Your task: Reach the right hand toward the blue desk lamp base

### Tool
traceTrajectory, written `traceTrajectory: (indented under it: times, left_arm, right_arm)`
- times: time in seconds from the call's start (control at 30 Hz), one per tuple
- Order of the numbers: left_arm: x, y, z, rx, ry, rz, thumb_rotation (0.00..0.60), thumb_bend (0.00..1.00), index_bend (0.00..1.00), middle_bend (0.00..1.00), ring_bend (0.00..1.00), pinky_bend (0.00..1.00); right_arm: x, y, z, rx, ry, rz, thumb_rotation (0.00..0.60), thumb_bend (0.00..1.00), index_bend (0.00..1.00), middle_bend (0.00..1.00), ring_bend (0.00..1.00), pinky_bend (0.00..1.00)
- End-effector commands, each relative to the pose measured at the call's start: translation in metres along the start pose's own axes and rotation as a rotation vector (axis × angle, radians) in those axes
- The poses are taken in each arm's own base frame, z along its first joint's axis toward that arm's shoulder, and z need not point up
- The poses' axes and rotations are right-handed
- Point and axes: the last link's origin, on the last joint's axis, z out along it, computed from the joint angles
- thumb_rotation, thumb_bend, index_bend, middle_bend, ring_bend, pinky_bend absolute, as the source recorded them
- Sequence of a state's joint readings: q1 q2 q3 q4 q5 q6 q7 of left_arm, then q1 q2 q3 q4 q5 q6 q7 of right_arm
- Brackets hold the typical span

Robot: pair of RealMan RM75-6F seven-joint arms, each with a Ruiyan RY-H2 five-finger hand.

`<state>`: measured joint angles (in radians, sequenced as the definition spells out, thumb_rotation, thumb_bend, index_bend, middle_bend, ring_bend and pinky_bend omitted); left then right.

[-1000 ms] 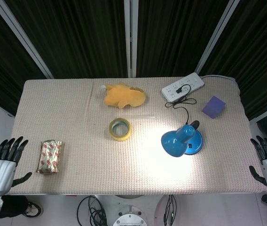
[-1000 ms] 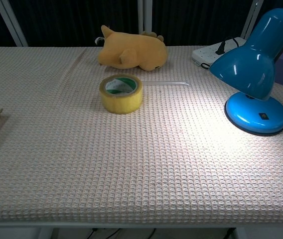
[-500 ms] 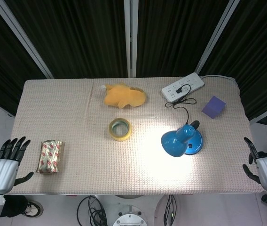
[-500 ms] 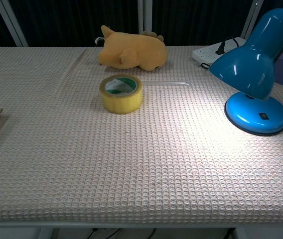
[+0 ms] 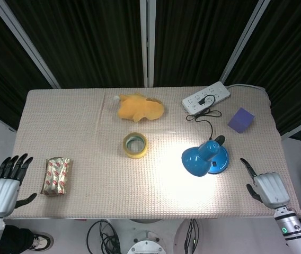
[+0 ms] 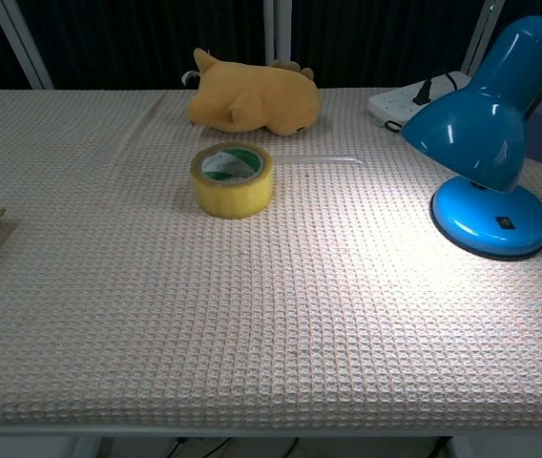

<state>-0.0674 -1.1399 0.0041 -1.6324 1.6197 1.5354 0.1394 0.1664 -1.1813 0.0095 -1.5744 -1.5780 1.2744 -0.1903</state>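
Observation:
The blue desk lamp is lit. Its round base [image 5: 219, 161] [image 6: 491, 222] sits right of the table's middle, and its shade [image 5: 195, 161] [image 6: 477, 113] leans left over it. In the head view my right hand [image 5: 269, 189] hovers over the table's front right corner, a short way right of and nearer than the base, touching nothing. One finger stretches toward the lamp, and the others look curled under the white back. My left hand [image 5: 5, 182] hangs off the front left edge, fingers spread, empty. The chest view shows neither hand.
A yellow tape roll [image 5: 134, 145] [image 6: 232, 178] lies mid-table, with a yellow plush toy [image 5: 139, 107] [image 6: 252, 103] behind it. A white power strip [image 5: 205, 97] and the lamp cord sit at the back right, next to a purple block [image 5: 241, 120]. A foil packet [image 5: 56, 175] lies front left.
My right hand has moved left from beyond the table's right edge to above its front right corner, and its spread fingers have drawn in to one outstretched finger. The left hand barely moved.

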Motion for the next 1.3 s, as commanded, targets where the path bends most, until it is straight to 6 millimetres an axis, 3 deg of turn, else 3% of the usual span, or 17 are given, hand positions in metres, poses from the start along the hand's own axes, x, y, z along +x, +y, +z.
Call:
traceTrajectory:
  times: [0.03,0.5,1.3]
  left_arm:
    - [0.0,-0.001,0.0,0.003,0.0,-0.002,0.6,0.04,0.04,0.0,0.0,0.0]
    - [0.0,-0.006,0.0,0.01,-0.001,-0.013,0.6,0.04,0.04,0.0,0.0,0.0]
    - [-0.001,-0.011,0.0,0.019,-0.006,-0.023,0.6,0.04,0.04,0.0,0.0,0.0]
  right_arm:
    - [-0.009,-0.012,0.016,0.015,-0.044,0.002,0.6,0.48,0.0,1.0,0.94,1.0]
    - [-0.037,-0.029,0.052,0.039,-0.161,-0.005,0.6,0.59,0.0,1.0,0.94,1.0]
    - [-0.05,-0.037,0.059,0.053,-0.234,-0.019,0.6,0.6,0.0,1.0,0.94,1.0]
